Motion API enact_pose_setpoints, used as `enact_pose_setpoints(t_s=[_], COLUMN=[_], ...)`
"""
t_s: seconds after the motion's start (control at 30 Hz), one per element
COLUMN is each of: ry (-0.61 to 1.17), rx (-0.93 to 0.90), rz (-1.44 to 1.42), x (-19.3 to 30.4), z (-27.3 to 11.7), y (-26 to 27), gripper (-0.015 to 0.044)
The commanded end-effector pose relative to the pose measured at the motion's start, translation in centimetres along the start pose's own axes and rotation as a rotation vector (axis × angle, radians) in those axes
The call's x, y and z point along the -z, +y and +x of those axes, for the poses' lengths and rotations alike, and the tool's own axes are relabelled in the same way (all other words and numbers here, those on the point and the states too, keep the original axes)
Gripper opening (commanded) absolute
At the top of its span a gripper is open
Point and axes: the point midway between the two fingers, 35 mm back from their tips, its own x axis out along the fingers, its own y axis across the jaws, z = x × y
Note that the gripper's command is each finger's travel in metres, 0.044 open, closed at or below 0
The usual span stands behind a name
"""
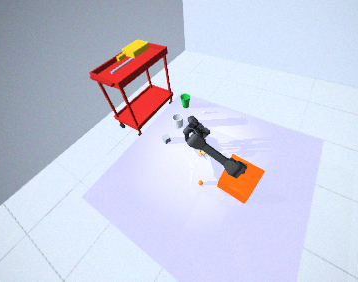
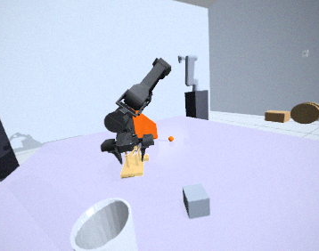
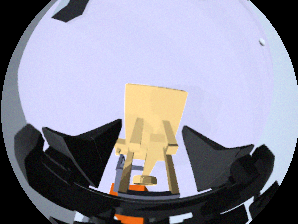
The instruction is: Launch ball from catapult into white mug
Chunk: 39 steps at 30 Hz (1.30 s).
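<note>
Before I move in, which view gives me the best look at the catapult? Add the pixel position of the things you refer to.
The wrist view: it shows the catapult (image 1: 201, 153) (image 2: 133, 169) (image 3: 156, 102) from above, its board, posts and arm between the open fingers. The exterior view shows it smaller, the hand (image 1: 193, 121) (image 2: 132, 161) (image 3: 153, 125) partly covering it; the top view, only a sliver beside the robot's arm.

No text, label, brand, number or sign can be read in any of the three views.
</note>
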Motion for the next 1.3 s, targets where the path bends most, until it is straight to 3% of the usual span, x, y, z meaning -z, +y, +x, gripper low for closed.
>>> enact_pose_setpoints(t_s=[0.0, 0.13, 0.4, 0.57, 0.6, 0.63, 0.8, 1.27], ry=[-0.015, -0.014, -0.028, -0.046, -0.046, -0.017, -0.016, -0.03], rx=[0.007, 0.006, 0.002, 0.004, 0.004, -0.003, 0.049, 0.061], rz=[-0.006, -0.005, 0.005, 0.0, 0.0, 0.013, -0.032, -0.245], x=[-0.6, -0.2, -0.4, -0.2, -0.2, 0.2, 2.3, 17.1], z=[-3.7, -9.4, -8.9, -14.5, -14.5, -12.0, -10.2, -4.1], y=[-0.2, -0.2, -0.4, -0.4, -0.4, -0.2, 6.0, 19.2], gripper=[0.044, 0.044, 0.044, 0.044, 0.044, 0.0414, 0.03, 0.03])
